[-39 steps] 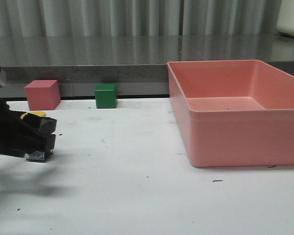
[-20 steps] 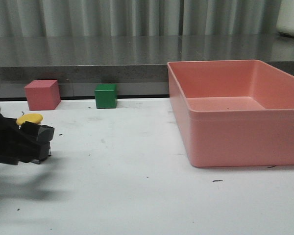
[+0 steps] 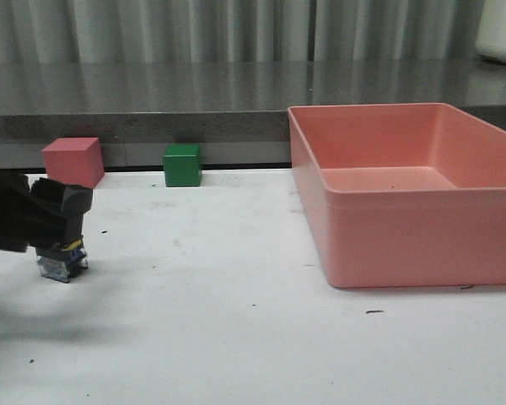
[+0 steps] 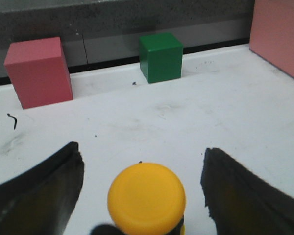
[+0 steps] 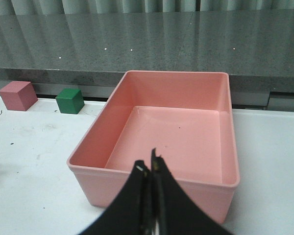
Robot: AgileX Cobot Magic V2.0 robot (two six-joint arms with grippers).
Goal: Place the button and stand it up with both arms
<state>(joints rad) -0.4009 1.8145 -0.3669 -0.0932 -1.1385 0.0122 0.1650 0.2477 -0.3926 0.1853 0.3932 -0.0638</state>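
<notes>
The button (image 3: 61, 262) stands upright near the left edge of the desk (image 3: 236, 321), its dark base resting on or just above the surface, I cannot tell which, and its long axis running straight up. In the left wrist view its yellow cap (image 4: 146, 198) faces the camera, sitting between the two dark fingers (image 4: 36, 193) of the left hand (image 3: 42, 221). Those fingers are spread wide with a clear gap on each side of the cap, so the hand looks open around it, not clamped; from the front the hand covers the upper part of the button, which sits directly below it. The left arm is plainly the nearer one. The right hand (image 5: 149, 171) is held back short of the pink tray (image 5: 157, 181), fingers pressed together and holding nothing, well apart from the button. A red cube (image 3: 72, 162) and a green cube (image 3: 182, 164) sit along the far edge. A straight lift of the left hand would probably clear the cap.
</notes>
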